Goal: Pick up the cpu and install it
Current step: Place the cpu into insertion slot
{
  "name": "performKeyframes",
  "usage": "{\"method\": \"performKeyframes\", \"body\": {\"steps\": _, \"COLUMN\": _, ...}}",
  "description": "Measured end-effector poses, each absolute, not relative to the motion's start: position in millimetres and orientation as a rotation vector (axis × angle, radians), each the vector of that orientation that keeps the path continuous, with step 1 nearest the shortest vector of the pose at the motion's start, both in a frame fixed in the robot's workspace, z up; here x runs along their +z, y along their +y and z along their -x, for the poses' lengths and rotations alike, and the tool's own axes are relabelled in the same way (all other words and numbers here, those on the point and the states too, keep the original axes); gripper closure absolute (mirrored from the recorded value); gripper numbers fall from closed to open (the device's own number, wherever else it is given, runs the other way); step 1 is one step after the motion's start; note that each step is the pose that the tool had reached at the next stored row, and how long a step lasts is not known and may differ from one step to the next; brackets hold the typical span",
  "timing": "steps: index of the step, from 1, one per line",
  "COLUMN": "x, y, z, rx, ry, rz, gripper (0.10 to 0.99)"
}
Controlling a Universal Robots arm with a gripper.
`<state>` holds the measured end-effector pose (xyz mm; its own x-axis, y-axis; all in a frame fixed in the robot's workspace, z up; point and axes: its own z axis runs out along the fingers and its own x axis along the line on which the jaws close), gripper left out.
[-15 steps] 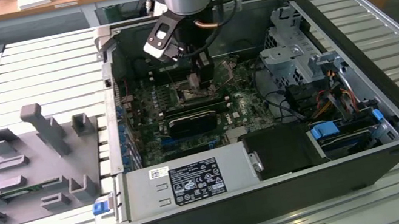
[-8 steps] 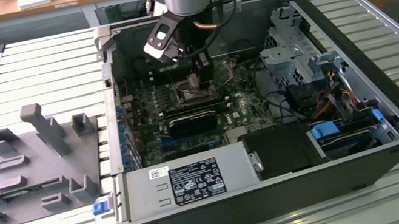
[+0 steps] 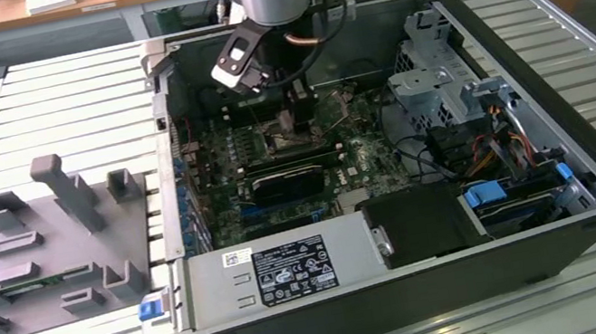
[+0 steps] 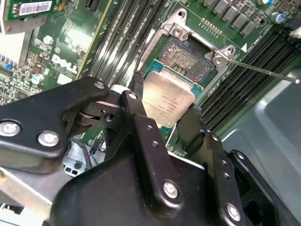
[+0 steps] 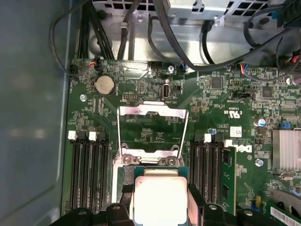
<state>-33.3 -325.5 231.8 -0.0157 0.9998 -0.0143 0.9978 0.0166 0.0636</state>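
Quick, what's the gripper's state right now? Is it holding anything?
Gripper: closed on the cpu, fingers on two opposite edges, over the motherboard's open socket.

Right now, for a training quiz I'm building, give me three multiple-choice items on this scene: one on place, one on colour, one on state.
1. Where is the cpu? A on the grey tray; B held in the gripper; C on the power supply.
2. Its top is: A silvery; B black; C blue.
3. The socket's metal frame is: A swung open; B closed; C missing.
Answers: B, black fingers flank it; A, pale metal shows in both wrist views; A, the frame stands raised and the socket lies bare.
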Motion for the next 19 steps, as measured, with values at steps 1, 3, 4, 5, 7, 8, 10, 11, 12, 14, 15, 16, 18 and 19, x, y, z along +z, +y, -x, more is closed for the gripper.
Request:
{"method": "performKeyframes", "body": {"steps": 1, "x": 231, "y": -325, "z": 33, "rx": 0.055, "ry": 2.199, "rz": -2.165, "gripper": 0.549}}
{"method": "performKeyframes", "body": {"steps": 3, "x": 228, "y": -324, "z": 33, "rx": 0.055, "ry": 2.199, "rz": -2.165, "gripper": 0.549}}
{"method": "performKeyframes", "body": {"steps": 4, "x": 227, "y": -324, "z": 33, "rx": 0.055, "ry": 2.199, "rz": -2.165, "gripper": 0.549}}
{"method": "performKeyframes", "body": {"steps": 5, "x": 226, "y": -324, "z": 33, "rx": 0.055, "ry": 2.199, "rz": -2.165, "gripper": 0.549}}
{"method": "performKeyframes", "body": {"steps": 7, "x": 224, "y": -323, "z": 34, "rx": 0.055, "ry": 2.199, "rz": -2.165, "gripper": 0.549}}
{"method": "performKeyframes", "body": {"steps": 8, "x": 223, "y": -323, "z": 34, "rx": 0.055, "ry": 2.198, "rz": -2.166, "gripper": 0.549}}
{"method": "performKeyframes", "body": {"steps": 10, "x": 222, "y": -322, "z": 34, "rx": 0.054, "ry": 2.194, "rz": -2.170, "gripper": 0.549}}
{"method": "performKeyframes", "body": {"steps": 11, "x": 221, "y": -321, "z": 35, "rx": 0.054, "ry": 2.190, "rz": -2.175, "gripper": 0.549}}
{"method": "performKeyframes", "body": {"steps": 12, "x": 220, "y": -320, "z": 36, "rx": 0.054, "ry": 2.185, "rz": -2.180, "gripper": 0.549}}
{"method": "performKeyframes", "body": {"steps": 14, "x": 219, "y": -319, "z": 38, "rx": 0.054, "ry": 2.179, "rz": -2.185, "gripper": 0.549}}
{"method": "performKeyframes", "body": {"steps": 15, "x": 218, "y": -318, "z": 39, "rx": 0.054, "ry": 2.178, "rz": -2.186, "gripper": 0.549}}
{"method": "performKeyframes", "body": {"steps": 16, "x": 217, "y": -318, "z": 39, "rx": 0.054, "ry": 2.176, "rz": -2.188, "gripper": 0.549}}
{"method": "performKeyframes", "body": {"steps": 18, "x": 216, "y": -317, "z": 40, "rx": 0.054, "ry": 2.174, "rz": -2.190, "gripper": 0.549}}
{"method": "performKeyframes", "body": {"steps": 19, "x": 215, "y": -316, "z": 40, "rx": 0.053, "ry": 2.172, "rz": -2.192, "gripper": 0.549}}
